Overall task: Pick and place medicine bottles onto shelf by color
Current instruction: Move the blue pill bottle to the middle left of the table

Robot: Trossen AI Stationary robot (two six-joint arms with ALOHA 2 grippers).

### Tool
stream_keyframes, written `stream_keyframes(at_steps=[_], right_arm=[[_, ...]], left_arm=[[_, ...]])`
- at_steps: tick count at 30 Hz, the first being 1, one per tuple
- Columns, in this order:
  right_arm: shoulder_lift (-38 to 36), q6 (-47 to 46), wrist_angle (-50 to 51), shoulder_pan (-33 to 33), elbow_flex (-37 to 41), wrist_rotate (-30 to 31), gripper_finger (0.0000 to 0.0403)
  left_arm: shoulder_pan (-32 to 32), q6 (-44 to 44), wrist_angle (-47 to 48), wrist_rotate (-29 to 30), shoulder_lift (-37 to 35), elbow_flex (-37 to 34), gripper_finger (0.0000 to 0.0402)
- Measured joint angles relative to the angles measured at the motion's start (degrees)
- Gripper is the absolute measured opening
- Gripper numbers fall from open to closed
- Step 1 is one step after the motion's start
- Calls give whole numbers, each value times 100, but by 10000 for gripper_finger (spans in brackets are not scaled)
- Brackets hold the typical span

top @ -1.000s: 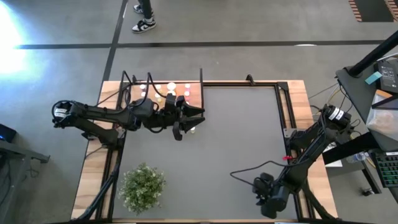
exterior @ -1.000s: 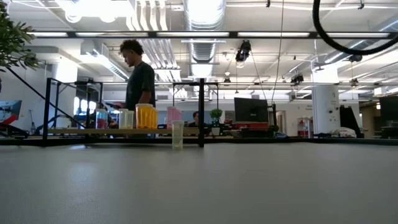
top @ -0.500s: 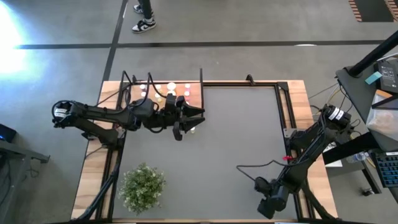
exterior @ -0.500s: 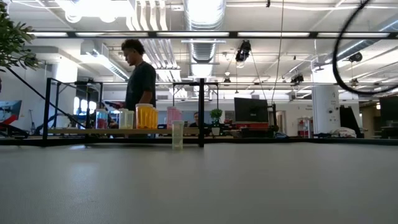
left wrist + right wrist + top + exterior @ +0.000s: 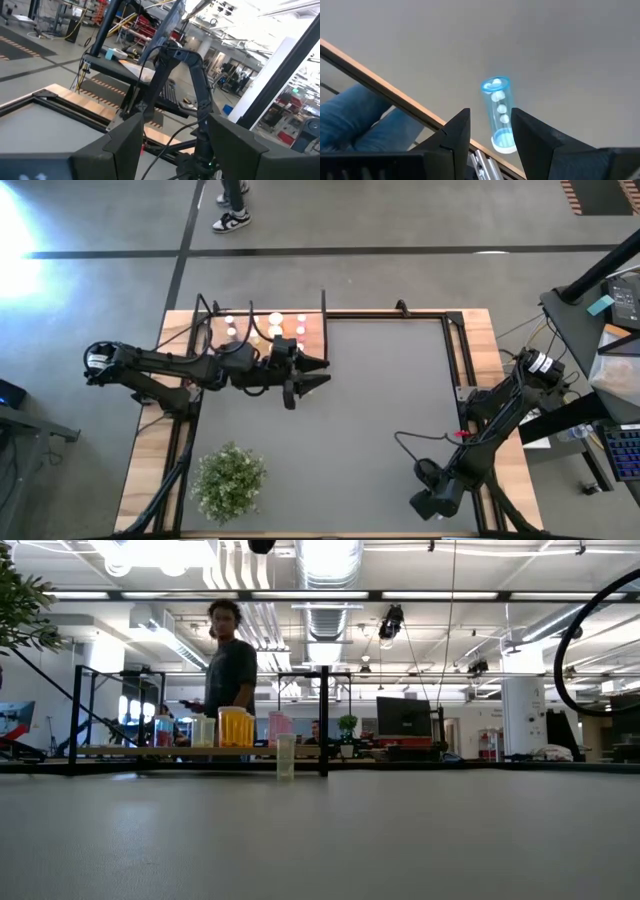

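The left claw [image 5: 313, 370] hovers beside the flat light-wood shelf with thin black rods [image 5: 313, 332] at the surface's far left corner, fingers apart and holding nothing. Small white-capped medicine bottles [image 5: 275, 320] stand on the shelf. The right claw [image 5: 490, 131], near the surface's near right corner, hovers over a clear blue-tinted bottle [image 5: 498, 112].

I can read no lettering, label, brand mark or number on anything before me; whatever print the small white-capped bottles [image 5: 234, 727] carry is too small to tell.
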State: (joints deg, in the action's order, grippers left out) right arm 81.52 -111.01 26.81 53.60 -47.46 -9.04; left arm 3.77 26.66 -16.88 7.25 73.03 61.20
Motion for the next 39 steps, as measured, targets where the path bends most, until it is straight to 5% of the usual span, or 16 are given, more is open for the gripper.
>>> stream_keyframes(at_steps=[25,39], right_arm=[[716,451,-15,0,-21,-94,170],[606,462,12,0,6,-275,91]], left_arm=[[0,0,-14,0,0,-1,203],[0,1,-13,0,0,-1,203]])
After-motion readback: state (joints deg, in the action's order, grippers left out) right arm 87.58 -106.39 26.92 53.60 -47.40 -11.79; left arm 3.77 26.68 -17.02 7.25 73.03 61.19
